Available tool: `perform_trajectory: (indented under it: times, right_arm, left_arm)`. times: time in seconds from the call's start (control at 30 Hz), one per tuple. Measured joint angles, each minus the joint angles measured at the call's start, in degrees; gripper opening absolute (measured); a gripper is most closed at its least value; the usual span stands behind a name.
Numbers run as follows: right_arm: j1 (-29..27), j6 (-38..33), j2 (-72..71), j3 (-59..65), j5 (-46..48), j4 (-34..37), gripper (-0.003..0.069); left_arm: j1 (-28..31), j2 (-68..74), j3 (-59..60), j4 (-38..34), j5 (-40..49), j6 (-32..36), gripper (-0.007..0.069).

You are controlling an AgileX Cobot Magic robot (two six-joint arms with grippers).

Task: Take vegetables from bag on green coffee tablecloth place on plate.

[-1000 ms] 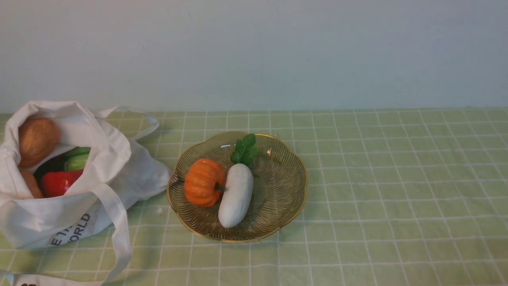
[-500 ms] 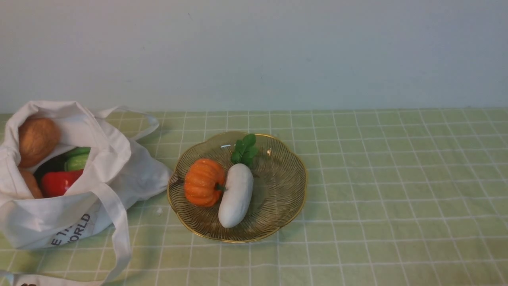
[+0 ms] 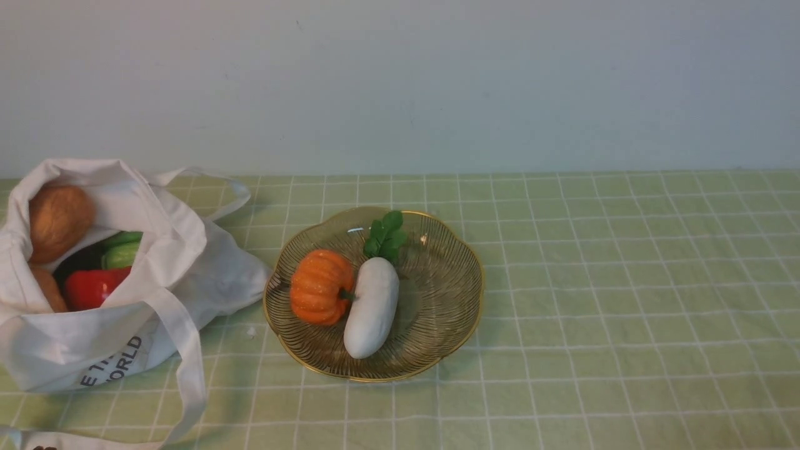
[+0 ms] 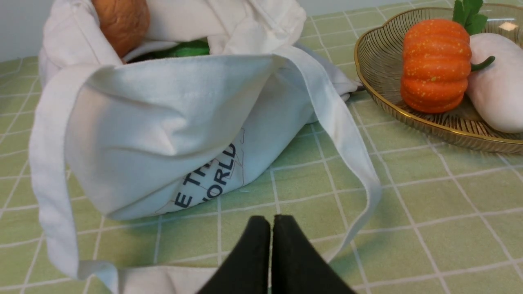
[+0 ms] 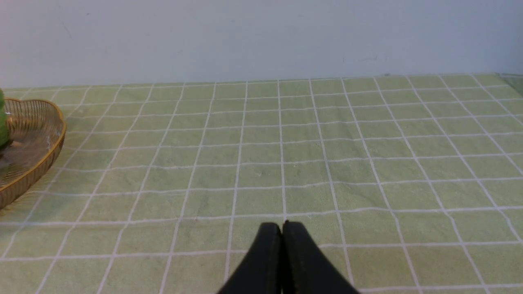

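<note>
front view: pumpkin (image 3: 322,287) and white radish (image 3: 372,308) on the plate (image 3: 437,356), centre of frame. bag (image 3: 231,275) at left edge, red pepper (image 3: 94,287) inside. in the wrist views i see left gripper (image 4: 271,222) and right gripper (image 5: 282,228) both pressed together, holding nothing.

A pale green tablecloth (image 3: 600,300) with a grid of thin white lines covers the surface. On it, at the left, lies a white cloth bag (image 3: 231,275), its straps (image 3: 190,369) trailing over the cloth. A clear amber dish (image 3: 437,312) with a gold rim sits just beside the bag.
</note>
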Motion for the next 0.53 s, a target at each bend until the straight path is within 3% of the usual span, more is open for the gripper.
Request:
perform_trajectory:
  times: [0.53]
  right_arm:
    - [0.0,0.0,0.0,0.0,0.0,0.0,-0.0015]
  left_arm:
    - [0.0,0.0,0.0,0.0,0.0,-0.07,-0.0005]
